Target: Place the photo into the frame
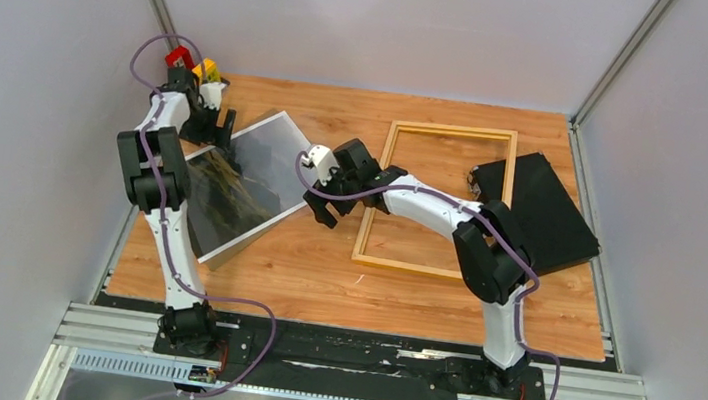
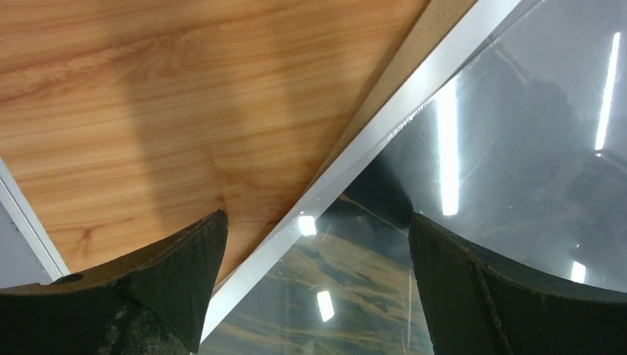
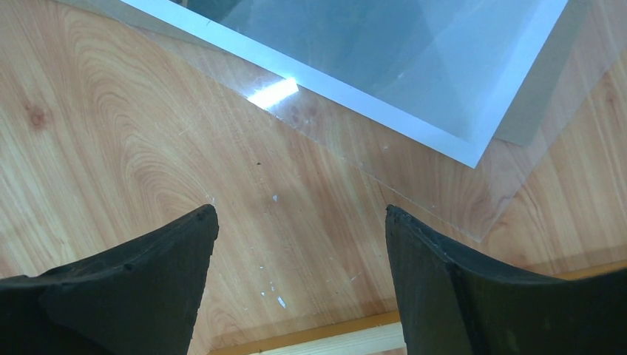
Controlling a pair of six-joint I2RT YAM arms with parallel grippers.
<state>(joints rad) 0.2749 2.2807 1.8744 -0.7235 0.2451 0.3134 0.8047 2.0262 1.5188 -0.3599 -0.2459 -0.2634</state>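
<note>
The photo (image 1: 254, 177) lies flat and face up on the left half of the table (image 1: 321, 277), turned askew, with 1 corner pointing toward the frame. It shows dark mountains inside a thin white border, under glossy glare. The frame (image 1: 454, 130), thin light wood, lies flat just to its right, not touching, with bare table showing through it.

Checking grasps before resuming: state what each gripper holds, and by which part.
Nothing is held. The left gripper stands open over the photo; the right gripper is open above the table.
</note>
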